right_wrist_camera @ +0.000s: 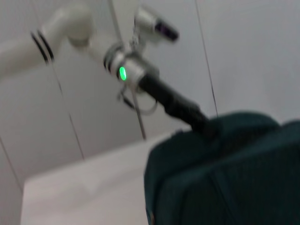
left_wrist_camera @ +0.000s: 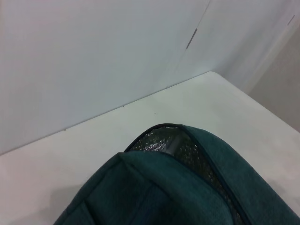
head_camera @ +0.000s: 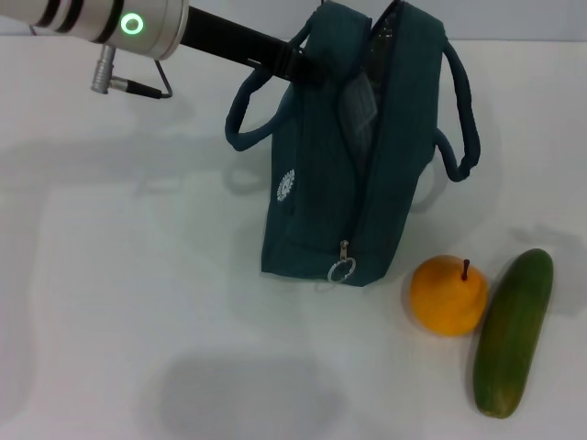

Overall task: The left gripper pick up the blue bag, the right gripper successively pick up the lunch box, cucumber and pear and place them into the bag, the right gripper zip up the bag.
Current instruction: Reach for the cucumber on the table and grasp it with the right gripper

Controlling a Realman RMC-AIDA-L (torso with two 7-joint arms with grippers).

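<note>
The bag (head_camera: 321, 174) is matt teal cloth with a soft, faintly napped look, its handles of the same fabric, a metal ring pull (head_camera: 341, 270) on the zip and a crinkled silver foil lining (left_wrist_camera: 187, 152) glinting inside the opening. The pear (head_camera: 448, 295) has a smooth yellow-orange skin with a dull sheen, and the cucumber (head_camera: 514, 332) a smooth, slightly glossy dark green skin. The tabletop (head_camera: 119, 275) is plain matt white, and the left arm's wrist (head_camera: 138, 23) is satiny silver metal ahead of matt black.
</note>
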